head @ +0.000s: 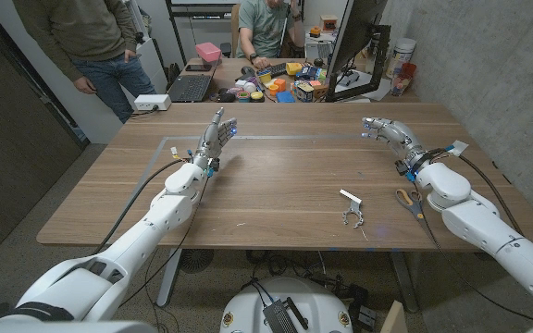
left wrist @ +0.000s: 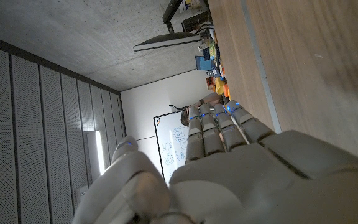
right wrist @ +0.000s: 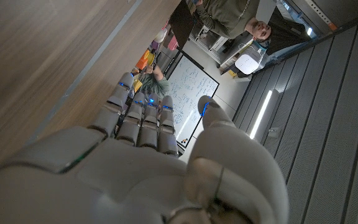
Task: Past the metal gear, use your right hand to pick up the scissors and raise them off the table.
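Note:
The scissors (head: 409, 202), orange-handled with dark blades, lie on the table near its right front, just left of my right forearm. A small metal gear-like part (head: 352, 213) with a white tab lies a little to their left. My right hand (head: 386, 131) is held over the table's far right, well beyond the scissors, fingers extended and holding nothing; its palm side fills the right wrist view as right hand (right wrist: 148, 162). My left hand (head: 216, 137) stands at the far left-centre with fingers straight and nothing in it, seen close as left hand (left wrist: 229, 168).
The wooden table (head: 276, 176) carries a faint pale tape line near its far edge. Behind it stand a cluttered desk with a laptop (head: 190, 87), colourful toys (head: 285, 88) and a monitor (head: 354, 46). Two people (head: 100, 42) are beyond the table.

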You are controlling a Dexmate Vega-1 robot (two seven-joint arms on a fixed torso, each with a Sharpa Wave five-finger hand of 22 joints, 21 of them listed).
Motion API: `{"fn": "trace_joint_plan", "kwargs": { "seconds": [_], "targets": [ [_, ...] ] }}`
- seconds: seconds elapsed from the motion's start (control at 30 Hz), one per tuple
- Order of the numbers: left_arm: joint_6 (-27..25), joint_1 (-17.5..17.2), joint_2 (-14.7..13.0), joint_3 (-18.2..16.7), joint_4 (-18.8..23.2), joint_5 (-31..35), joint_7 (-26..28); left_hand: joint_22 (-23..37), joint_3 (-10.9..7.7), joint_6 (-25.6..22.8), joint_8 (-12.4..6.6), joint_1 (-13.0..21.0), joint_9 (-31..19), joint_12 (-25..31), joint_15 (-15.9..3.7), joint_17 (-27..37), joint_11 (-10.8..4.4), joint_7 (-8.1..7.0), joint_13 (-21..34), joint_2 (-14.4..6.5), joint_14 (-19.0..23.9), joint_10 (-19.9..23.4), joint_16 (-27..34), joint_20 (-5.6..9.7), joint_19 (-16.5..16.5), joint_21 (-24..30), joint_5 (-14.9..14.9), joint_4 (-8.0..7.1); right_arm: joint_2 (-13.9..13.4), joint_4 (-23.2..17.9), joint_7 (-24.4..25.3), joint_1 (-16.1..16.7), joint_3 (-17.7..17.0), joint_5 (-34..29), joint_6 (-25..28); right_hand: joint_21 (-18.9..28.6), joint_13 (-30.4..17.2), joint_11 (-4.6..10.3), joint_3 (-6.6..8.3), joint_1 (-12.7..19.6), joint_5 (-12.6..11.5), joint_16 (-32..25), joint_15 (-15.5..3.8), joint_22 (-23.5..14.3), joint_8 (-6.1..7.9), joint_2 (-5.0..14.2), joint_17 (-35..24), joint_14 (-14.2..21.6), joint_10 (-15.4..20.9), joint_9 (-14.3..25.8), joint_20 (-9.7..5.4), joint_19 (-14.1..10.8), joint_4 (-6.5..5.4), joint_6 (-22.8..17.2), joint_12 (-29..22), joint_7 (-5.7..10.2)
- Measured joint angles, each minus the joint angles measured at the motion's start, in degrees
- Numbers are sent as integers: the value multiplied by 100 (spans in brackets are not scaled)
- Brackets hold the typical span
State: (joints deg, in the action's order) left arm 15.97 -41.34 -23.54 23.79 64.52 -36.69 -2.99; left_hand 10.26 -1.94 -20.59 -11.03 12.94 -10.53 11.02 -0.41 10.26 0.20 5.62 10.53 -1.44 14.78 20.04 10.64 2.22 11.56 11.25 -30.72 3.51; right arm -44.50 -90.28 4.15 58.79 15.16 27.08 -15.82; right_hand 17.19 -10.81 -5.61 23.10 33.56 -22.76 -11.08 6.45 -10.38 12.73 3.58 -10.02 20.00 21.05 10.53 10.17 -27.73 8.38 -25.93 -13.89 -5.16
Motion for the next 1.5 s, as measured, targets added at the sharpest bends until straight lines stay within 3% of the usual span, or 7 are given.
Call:
{"fn": "trace_joint_plan", "kwargs": {
  "seconds": [0.3, 0.47, 0.63, 0.67, 0.9, 1.33, 1.5],
  "targets": [
    [38, 233, 92, 67, -358, -40, -342, 0, -1, -33, -22, 0, 0, 0, 0, 0, -10, -29, 0, 0, 0, 10, 0, 0, 0, 0, 0, -1, -756, -1233, 782, 1322, -792, -911, 318, -18, -27, 40, -24, 29, -45, 35, 50, 27, 0, -247, 0, 172, 32, 28, 239, -368, 24, -311, 0, 1090],
    [39, 313, 120, 95, -462, -44, -451, 0, 14, -55, -22, 0, 0, -1, 0, 0, -9, -7, 0, 0, 0, 9, 0, 0, 0, 0, 0, 14, -1012, -1753, 1044, 1956, -1270, -1569, 758, -46, -27, 70, -48, 73, -45, 52, 50, 27, 42, -378, 1, 172, 2, 12, 222, -468, 48, -592, 0, 1390],
    [39, 361, 131, 119, -510, -45, -485, -1, 14, -54, -22, 0, 0, -1, 0, -1, -9, -8, 0, 0, 0, 9, 0, 0, 0, 0, 0, 14, -1105, -1984, 1033, 2226, -1485, -2356, 1401, -73, -26, 112, -71, 80, -77, 72, 64, 26, 22, -511, 1, 157, -41, 12, 231, -520, 71, -589, 20, 1469],
    [38, 368, 132, 124, -512, -40, -551, -1, 14, -54, -22, 0, 1, -3, 0, 0, -9, -8, -1, 0, -1, 9, 0, 0, 0, 0, 0, 14, -1341, -2679, 970, 2968, -2133, -2589, 1584, -90, -26, 122, -71, 101, -77, 72, 84, 26, -16, -541, 1, 137, -51, 12, 231, -519, 71, -528, 38, 1482],
    [-9, 386, 133, 144, -516, -28, -579, -1, 14, -53, -22, 0, 1, -3, 0, -1, -9, -9, -1, 0, -1, 9, 0, 0, -1, 0, 0, 14, -1572, -3605, 235, 3760, -2877, -3906, 2657, -434, -53, 90, -224, -52, -189, 94, 216, 26, -236, -916, 1, -204, -83, 12, 252, -154, 29, -2, 38, 1518],
    [-50, 392, 155, 165, -510, -22, -590, -1, 14, -103, -45, 0, 1, -3, 0, -1, -9, -20, -1, 0, -1, 9, -1, 0, -1, 0, 0, 14, -1653, -4533, -1863, 4192, -3476, -5792, 3741, -587, -10, 18, -415, -264, -465, 45, 298, 20, -209, -1127, 10, 59, 310, -15, 241, 41, -67, 87, -49, 1529],
    [-50, 396, 165, 170, -510, -19, -600, -1, 14, -102, -45, 30, 1, -4, 29, -1, -9, -20, -1, -30, 28, 9, -1, 0, -1, 0, 0, 14, -1650, -4736, -2575, 4118, -3549, -6101, 3938, -277, -18, -10, -478, -285, -628, 45, 225, 10, -209, -1149, 16, 433, 3, 1, 198, -966, -64, 53, 59, 1496]
  ]
}}
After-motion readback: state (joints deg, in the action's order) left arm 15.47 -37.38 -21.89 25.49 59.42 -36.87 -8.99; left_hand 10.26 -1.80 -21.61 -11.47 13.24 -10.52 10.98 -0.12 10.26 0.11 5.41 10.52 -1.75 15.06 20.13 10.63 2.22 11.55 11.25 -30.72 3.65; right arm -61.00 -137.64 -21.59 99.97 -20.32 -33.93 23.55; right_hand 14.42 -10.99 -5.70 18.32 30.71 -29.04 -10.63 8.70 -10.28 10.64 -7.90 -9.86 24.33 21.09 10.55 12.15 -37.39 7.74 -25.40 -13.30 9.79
